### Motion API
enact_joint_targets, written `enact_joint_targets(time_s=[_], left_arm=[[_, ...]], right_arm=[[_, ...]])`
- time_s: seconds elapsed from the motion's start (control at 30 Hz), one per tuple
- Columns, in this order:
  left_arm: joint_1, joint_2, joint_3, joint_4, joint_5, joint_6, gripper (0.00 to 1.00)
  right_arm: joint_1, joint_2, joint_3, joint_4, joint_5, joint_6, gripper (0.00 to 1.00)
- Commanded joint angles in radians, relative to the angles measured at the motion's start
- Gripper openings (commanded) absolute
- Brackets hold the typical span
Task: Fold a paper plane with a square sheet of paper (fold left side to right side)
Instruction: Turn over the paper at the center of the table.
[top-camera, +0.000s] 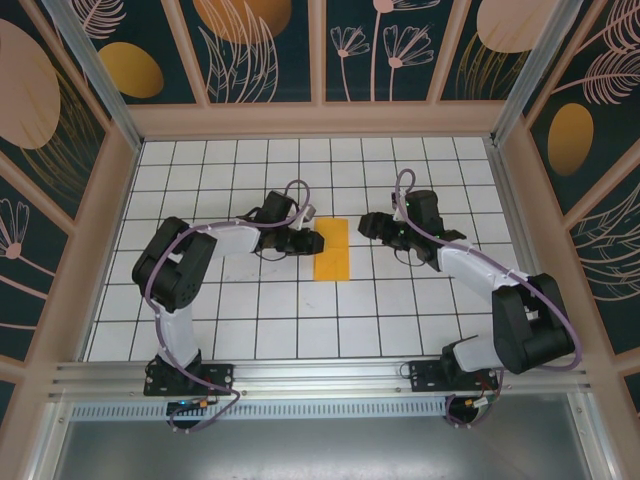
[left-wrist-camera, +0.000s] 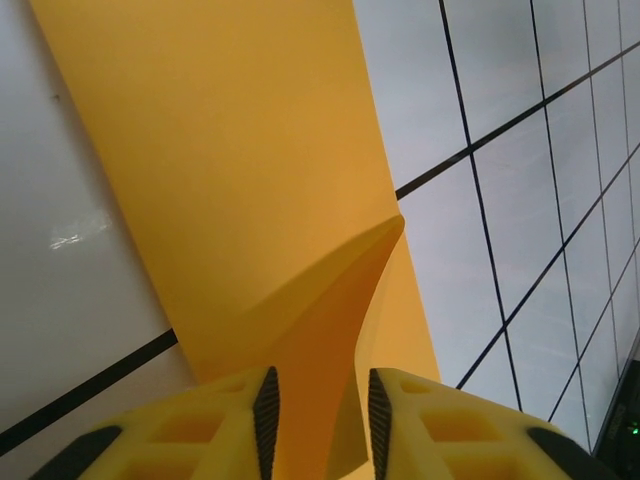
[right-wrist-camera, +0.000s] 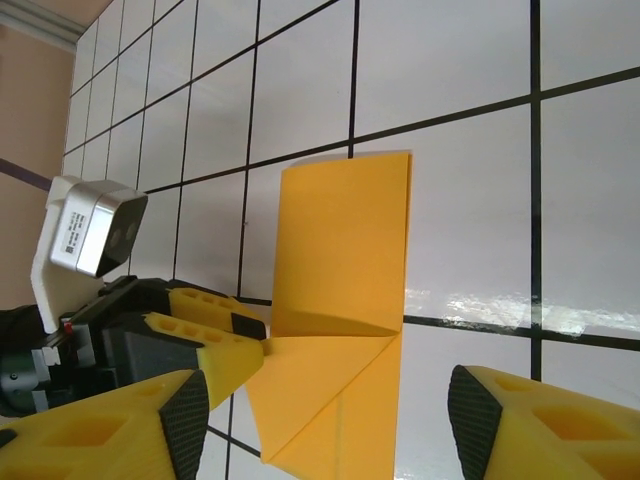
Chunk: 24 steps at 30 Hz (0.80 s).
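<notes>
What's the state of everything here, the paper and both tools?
Orange-yellow sheet of paper: folded in half on the table, top layer lifted at one edge.
Left tool: part-open, closing around that lifted layer.
Right tool: open, holding nothing.

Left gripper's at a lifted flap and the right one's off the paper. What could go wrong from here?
1. The left gripper straddles a raised layer of the square sheet of paper; pulling could undo the fold or crumple it.
2. The right gripper is open, pinning nothing, so the sheet may slide on the glossy table.
</notes>
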Motion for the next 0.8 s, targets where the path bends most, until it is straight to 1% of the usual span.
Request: enact_joint_targets(time_s=[0.0, 0.07, 0.17, 0.27, 0.47, 0.77], left_arm=[[-0.001, 0.002, 0.016, 0.006, 0.017, 0.013, 0.25], [-0.001, -0.020, 0.013, -0.014, -0.011, 0.029, 0.17], [0.001, -0.043, 0.009, -0.026, -0.029, 0.037, 0.11], [0.000, -0.054, 0.004, -0.025, -0.033, 0.033, 0.07], [0.002, -0.096, -0.025, -0.011, -0.055, 0.024, 0.07], [0.000, -0.112, -0.041, -0.004, -0.070, 0.021, 0.08]], right_arm=[[-0.007, -0.007, -0.021, 0.051, -0.039, 0.017, 0.71], [-0.008, -0.001, -0.028, 0.066, -0.066, 0.023, 0.74], [-0.004, 0.019, -0.041, 0.110, -0.120, 0.046, 0.76], [0.008, 0.061, -0.047, 0.152, -0.173, 0.069, 0.76], [0.044, 0.184, -0.021, 0.208, -0.235, 0.116, 0.72], [0.078, 0.342, 0.041, 0.297, -0.283, 0.193, 0.66]])
